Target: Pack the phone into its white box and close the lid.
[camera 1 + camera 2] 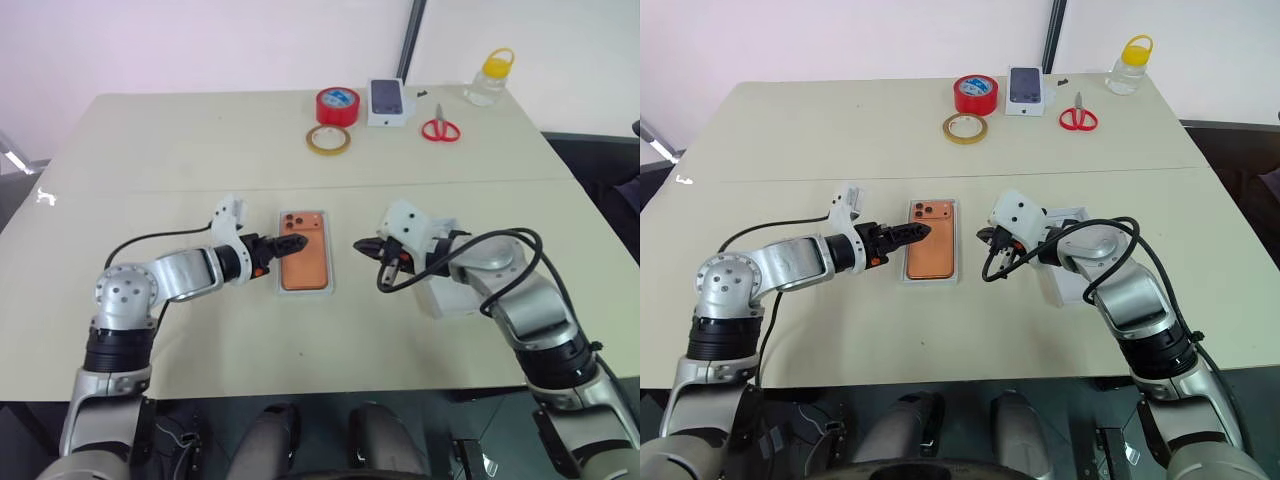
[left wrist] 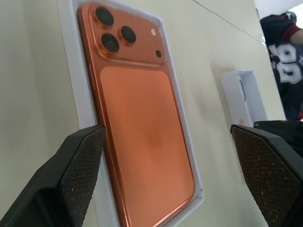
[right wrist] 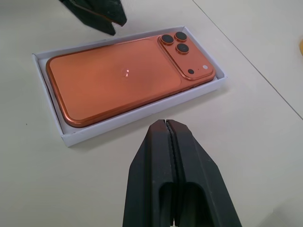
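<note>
The phone (image 3: 128,80) lies flat in the white box (image 3: 71,137), back side up, with the round camera lenses at the corner far from the robot. It sits just in front of the left gripper (image 1: 282,245), whose two fingers are spread wide, one on each side of the box's near end, and hold nothing. The right gripper (image 1: 372,249) is pressed fully together and empty; the box with the phone is near its tip, a little apart from it. The lid (image 1: 450,297) rests on the table under the right forearm, behind the right gripper, partly hidden by the arm.

In my judgement the phone is stiff, smooth and rather slippery, and it already fits close inside the tray, so it should not be touched more. The thing to take now is the lid. It is light, thin cardboard, which bends when squeezed hard. I would grasp it by one long wall, near the middle, with a gentle force, and keep it level. The tray is also light and may slide on the smooth table when the lid comes down.
</note>
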`<control>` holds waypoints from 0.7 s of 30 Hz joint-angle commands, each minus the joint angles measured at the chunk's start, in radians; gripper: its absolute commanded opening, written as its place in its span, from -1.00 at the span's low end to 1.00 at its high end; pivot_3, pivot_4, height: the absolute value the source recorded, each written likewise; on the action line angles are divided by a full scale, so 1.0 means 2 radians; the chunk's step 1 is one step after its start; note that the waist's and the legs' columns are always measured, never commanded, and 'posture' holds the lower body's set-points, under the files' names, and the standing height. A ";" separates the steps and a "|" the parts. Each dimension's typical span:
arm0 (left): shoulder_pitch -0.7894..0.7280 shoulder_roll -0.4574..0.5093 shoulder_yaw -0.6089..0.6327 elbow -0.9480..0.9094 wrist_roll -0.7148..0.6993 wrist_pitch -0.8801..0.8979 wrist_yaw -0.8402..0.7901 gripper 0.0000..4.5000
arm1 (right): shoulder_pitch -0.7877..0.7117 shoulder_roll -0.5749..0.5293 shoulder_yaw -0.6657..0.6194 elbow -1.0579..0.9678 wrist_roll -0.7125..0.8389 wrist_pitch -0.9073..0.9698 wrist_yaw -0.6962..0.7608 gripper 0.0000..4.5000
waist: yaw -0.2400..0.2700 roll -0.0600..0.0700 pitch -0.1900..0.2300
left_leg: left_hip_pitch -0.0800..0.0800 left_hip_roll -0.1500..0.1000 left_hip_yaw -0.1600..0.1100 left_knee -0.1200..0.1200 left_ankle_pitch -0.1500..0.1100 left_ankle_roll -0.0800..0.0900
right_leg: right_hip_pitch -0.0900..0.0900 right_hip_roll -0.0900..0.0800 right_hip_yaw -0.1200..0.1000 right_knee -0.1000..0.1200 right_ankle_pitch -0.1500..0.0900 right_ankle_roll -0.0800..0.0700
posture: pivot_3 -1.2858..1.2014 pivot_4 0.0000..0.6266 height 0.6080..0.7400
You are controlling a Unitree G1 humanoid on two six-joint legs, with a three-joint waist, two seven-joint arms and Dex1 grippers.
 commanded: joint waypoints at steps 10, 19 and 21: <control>-0.003 0.136 -0.064 -0.062 0.261 -0.038 -0.166 0.75 | -0.065 0.020 0.069 0.074 -0.067 0.027 -0.045 -1.00 | 0.000 0.000 0.001 | 0.000 0.000 0.000 -0.001 0.000 0.000 | 0.000 0.000 0.000 0.000 0.000 0.000 | 0.03 -0.52 1.00; -0.006 0.136 -0.144 -0.043 0.423 -0.078 -0.288 -0.98 | -0.105 0.050 0.113 0.116 -0.100 0.035 -0.050 -1.00 | 0.000 0.000 0.001 | 0.000 0.000 0.000 -0.001 0.000 0.000 | 0.000 0.000 0.000 -0.001 0.000 0.000 | 0.03 -0.52 1.00; -0.013 0.122 -0.155 -0.029 0.445 -0.076 -0.301 -0.98 | -0.114 0.057 0.122 0.130 -0.115 0.033 -0.060 -1.00 | -0.001 0.000 0.001 | 0.000 0.000 0.000 -0.001 0.000 0.000 | 0.000 0.000 0.000 -0.001 0.000 0.000 | 0.03 -0.52 1.00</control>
